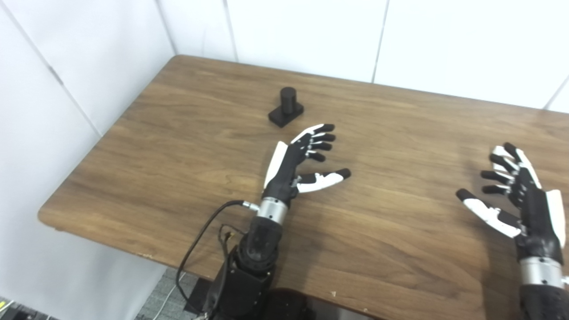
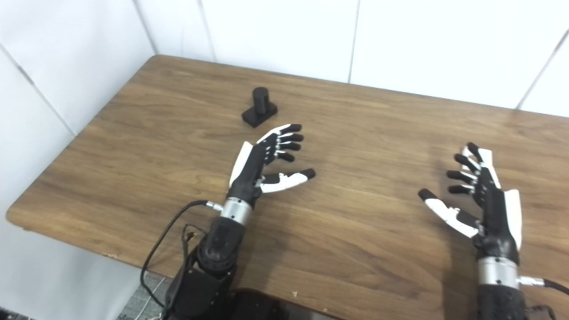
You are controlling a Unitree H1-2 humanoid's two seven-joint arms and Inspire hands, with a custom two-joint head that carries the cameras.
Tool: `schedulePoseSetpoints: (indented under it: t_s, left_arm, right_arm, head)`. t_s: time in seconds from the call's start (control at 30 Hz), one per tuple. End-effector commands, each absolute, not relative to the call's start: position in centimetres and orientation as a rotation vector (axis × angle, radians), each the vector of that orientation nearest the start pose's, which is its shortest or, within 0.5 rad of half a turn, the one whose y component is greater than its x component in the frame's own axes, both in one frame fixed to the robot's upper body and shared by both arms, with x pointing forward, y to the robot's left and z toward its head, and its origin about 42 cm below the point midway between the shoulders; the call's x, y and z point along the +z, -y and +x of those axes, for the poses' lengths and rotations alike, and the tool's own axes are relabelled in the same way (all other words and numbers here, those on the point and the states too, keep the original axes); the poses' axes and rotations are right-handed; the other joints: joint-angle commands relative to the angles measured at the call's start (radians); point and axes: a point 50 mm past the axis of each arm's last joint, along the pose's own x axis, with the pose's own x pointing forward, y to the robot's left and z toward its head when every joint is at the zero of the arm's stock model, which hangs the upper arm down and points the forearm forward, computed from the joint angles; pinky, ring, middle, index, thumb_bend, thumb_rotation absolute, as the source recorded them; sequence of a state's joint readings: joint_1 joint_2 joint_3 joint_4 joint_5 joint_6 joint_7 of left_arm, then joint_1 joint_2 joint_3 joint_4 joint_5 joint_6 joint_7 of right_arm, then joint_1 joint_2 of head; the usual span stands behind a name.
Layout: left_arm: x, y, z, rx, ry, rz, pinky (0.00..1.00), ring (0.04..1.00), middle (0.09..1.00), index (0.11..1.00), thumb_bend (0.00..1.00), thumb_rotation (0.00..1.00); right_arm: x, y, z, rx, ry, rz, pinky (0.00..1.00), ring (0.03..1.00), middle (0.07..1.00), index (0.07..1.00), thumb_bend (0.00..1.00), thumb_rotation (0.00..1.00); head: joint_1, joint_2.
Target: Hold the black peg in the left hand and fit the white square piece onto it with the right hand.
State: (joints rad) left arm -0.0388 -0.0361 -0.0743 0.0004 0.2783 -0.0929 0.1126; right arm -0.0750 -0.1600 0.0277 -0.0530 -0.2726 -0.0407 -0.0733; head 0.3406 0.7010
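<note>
My left hand (image 1: 297, 163) is above the wooden desk (image 1: 178, 146), with the fingers spread and the thumb stretched out to the side; it holds nothing. The black peg (image 1: 286, 106) stands upright on its flat black base on the desk, a little beyond my left fingertips and apart from them, toward the far left corner. My right hand (image 2: 482, 200) is over the right part of the desk, well apart from the peg. Its fingers are also spread, the thumb points toward the middle, and the palm is empty. A black cable (image 1: 200, 240) goes from my left wrist down over the near edge of the desk. White wall panels (image 2: 275, 35) stand behind the desk.
</note>
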Motion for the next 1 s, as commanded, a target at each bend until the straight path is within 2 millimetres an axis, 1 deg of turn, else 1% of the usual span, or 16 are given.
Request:
schedulePoseSetpoints:
  t_s: [0.0,0.17,0.27,0.4,0.5,0.53,0.57,0.63,0.8,0.97]
  left_arm:
    - [11.1,-17.1,29.4,0.029,0.159,0.222,0.61,0.712,0.755,0.783,0.73,0.12]
    - [11.2,-17.4,29.5,0.039,0.158,0.236,0.59,0.707,0.754,0.781,0.74,0.13]
    - [11.5,-18.1,29.8,0.050,0.176,0.273,0.59,0.710,0.755,0.780,0.72,0.14]
    - [12.2,-19.5,30.3,0.086,0.206,0.361,0.63,0.727,0.762,0.774,0.70,0.16]
    - [12.8,-20.6,30.9,0.109,0.217,0.414,0.67,0.750,0.776,0.768,0.71,0.20]
    - [13.0,-21.0,31.0,0.115,0.218,0.423,0.70,0.773,0.797,0.771,0.72,0.22]
    - [13.1,-21.3,31.2,0.120,0.216,0.435,0.71,0.776,0.800,0.772,0.72,0.22]
    - [13.5,-22.0,31.6,0.133,0.215,0.471,0.75,0.809,0.831,0.782,0.73,0.25]
    - [14.6,-23.4,32.6,0.160,0.235,0.538,0.80,0.846,0.856,0.788,0.74,0.22]
    - [15.3,-24.0,33.4,0.176,0.243,0.545,0.77,0.845,0.851,0.769,0.74,0.19]
  right_arm:
    - [14.4,25.1,31.0,-0.035,0.241,-0.432,0.58,0.707,0.825,0.913,0.71,0.22]
    - [14.4,25.1,31.1,-0.035,0.240,-0.429,0.57,0.704,0.820,0.912,0.72,0.22]
    - [14.2,25.2,31.2,-0.035,0.238,-0.424,0.57,0.704,0.822,0.913,0.72,0.22]
    - [14.2,25.3,31.2,-0.034,0.239,-0.430,0.57,0.705,0.823,0.913,0.72,0.22]
    - [14.2,25.3,31.2,-0.036,0.240,-0.433,0.58,0.706,0.823,0.915,0.71,0.23]
    - [14.2,25.3,31.2,-0.038,0.242,-0.433,0.57,0.702,0.821,0.913,0.71,0.22]
    - [14.2,25.3,31.3,-0.039,0.242,-0.433,0.57,0.701,0.821,0.913,0.71,0.22]
    - [14.2,25.2,31.3,-0.038,0.243,-0.433,0.57,0.702,0.821,0.912,0.71,0.21]
    - [14.3,25.4,31.5,-0.036,0.243,-0.437,0.57,0.700,0.822,0.912,0.71,0.22]
    - [14.4,25.5,31.5,-0.040,0.240,-0.443,0.56,0.691,0.821,0.912,0.71,0.21]
  head:
    - [0.001,0.001]
    - [0.004,-0.002]
    - [0.004,-0.005]
    - [0.003,-0.006]
    - [0.002,-0.008]
    - [0.001,-0.011]
    - [0.001,-0.012]
    - [0.000,-0.015]
    - [-0.001,-0.018]
    - [-0.002,-0.017]
